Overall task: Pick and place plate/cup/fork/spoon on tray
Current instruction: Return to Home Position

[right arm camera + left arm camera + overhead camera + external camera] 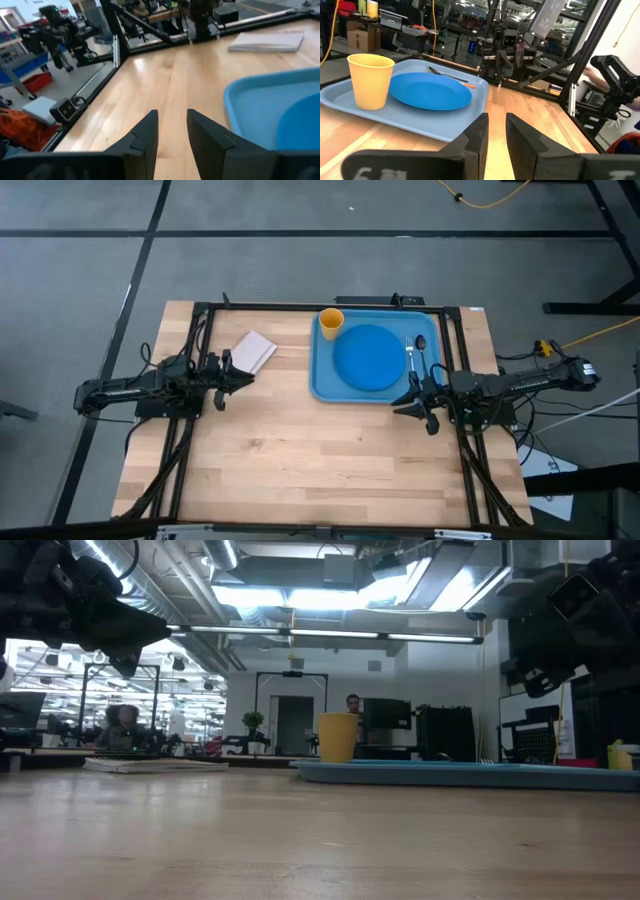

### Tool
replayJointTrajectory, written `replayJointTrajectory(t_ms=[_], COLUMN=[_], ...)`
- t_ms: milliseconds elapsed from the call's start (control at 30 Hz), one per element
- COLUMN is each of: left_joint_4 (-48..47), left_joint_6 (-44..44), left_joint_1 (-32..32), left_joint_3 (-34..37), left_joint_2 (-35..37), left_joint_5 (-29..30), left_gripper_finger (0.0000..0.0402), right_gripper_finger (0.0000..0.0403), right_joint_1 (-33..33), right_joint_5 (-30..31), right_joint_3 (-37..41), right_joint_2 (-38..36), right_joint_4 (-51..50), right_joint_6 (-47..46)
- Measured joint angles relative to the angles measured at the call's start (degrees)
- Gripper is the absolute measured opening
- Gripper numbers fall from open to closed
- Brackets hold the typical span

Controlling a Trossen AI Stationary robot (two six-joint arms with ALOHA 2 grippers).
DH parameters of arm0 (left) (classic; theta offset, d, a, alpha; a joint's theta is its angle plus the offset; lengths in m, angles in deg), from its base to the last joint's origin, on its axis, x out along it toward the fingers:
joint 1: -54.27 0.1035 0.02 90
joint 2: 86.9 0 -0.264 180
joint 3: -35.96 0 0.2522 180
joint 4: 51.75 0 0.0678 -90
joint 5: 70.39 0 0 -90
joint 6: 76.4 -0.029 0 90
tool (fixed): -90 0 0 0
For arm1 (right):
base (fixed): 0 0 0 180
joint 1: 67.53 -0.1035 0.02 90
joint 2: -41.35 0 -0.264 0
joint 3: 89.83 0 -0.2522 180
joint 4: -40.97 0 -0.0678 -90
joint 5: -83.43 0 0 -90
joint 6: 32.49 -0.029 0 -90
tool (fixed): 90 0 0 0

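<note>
The light-blue tray (330, 380) lies on the table's far right part. On it rest the round blue plate (368, 358), the yellow-orange cup (331, 322) standing upright at its far left corner, and the fork (410, 358) and dark spoon (421, 350) side by side right of the plate. They also show in the left wrist view: cup (370, 80), plate (430, 91), spoon (442, 74). My left gripper (245, 376) hovers left of the tray, empty, its fingers a narrow gap apart. My right gripper (403, 402) hovers at the tray's near right corner, empty, with a like gap.
A white booklet (254, 351) lies flat on the table, left of the tray and just beyond my left gripper. Black frame rails run along the table's left, right and far sides. The near half of the table is bare wood. People sit in the room beyond the table.
</note>
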Motion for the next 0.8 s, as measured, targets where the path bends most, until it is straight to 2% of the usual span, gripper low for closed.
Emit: replayJointTrajectory(t_ms=[167,400,633,800], left_joint_4=[0.0,0.0,0.0,0.0], left_joint_6=[0.0,0.0,0.0,0.0], left_joint_1=[-0.01,-0.01,0.01,0.01], left_joint_3=[0.0,0.01,0.01,0.01], left_joint_2=[-0.01,-0.02,0.0,0.0], left_joint_5=[0.0,0.0,0.02,0.02], left_gripper_finger=[0.0059,0.0059,0.0059,0.0059], right_gripper_finger=[0.0107,0.0107,0.0107,0.0107], right_joint_1=[0.0,0.02,0.02,0.04], right_joint_5=[0.0,0.0,4.48,4.91], right_joint_3=[0.02,0.02,0.0,0.0], right_joint_2=[-5.63,-16.47,-23.12,-24.93], right_joint_4=[-3.61,-13.97,-15.0,-15.11], right_joint_6=[0.0,0.0,0.01,0.01])
